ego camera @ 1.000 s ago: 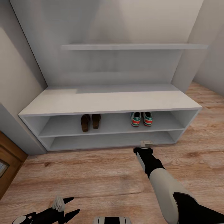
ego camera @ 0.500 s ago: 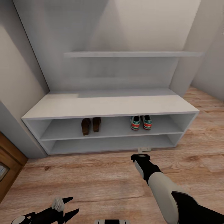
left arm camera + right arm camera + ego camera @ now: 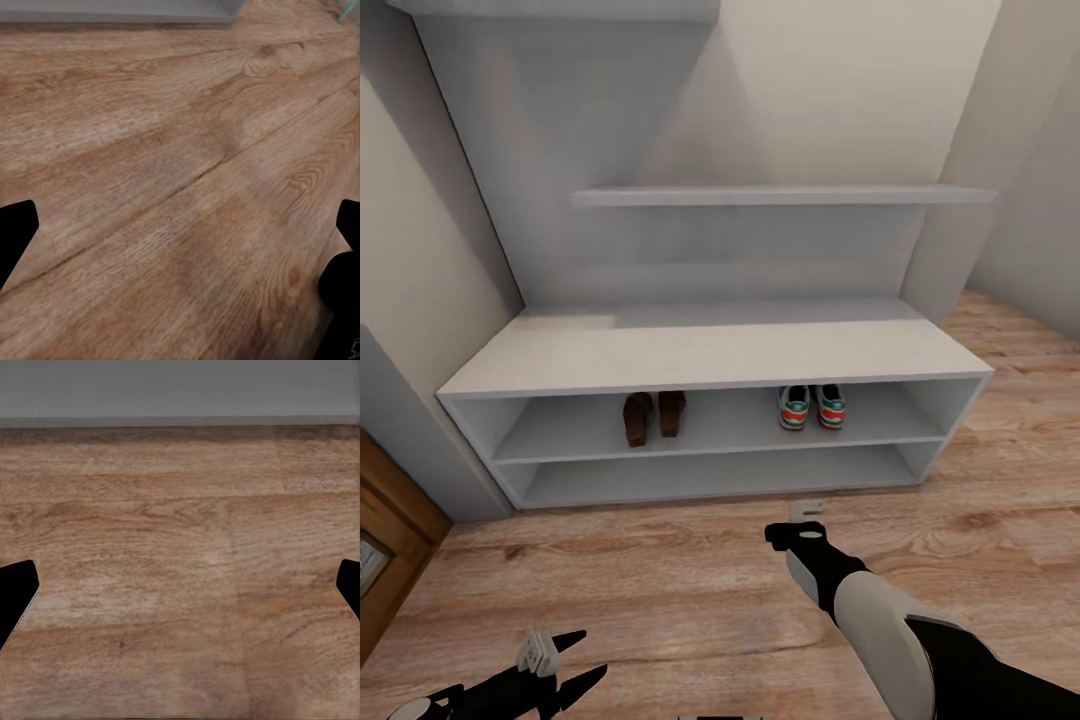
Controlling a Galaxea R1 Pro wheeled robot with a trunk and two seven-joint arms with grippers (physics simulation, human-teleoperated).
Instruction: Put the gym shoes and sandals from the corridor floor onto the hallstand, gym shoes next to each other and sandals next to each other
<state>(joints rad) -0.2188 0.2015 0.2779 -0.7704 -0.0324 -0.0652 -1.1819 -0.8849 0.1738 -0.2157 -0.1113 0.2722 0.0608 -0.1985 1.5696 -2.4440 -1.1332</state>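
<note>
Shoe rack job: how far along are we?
Looks done. Both sandals sit side by side in the upper slot of the hallstand, and both gym shoes sit side by side in the same slot, further right. No shoe shows on the corridor floor. Nothing in hand: the left hand and right hand are open over bare planks. Nothing visible is left to place.

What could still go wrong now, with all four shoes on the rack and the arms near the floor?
1. The right gripper hangs low before the hallstand; a forward move might knock its bottom edge.
2. The gym shoes sit near the upper slot's front; a bump may push them onto the corridor floor.
3. The sandals could likewise shift apart.
</note>
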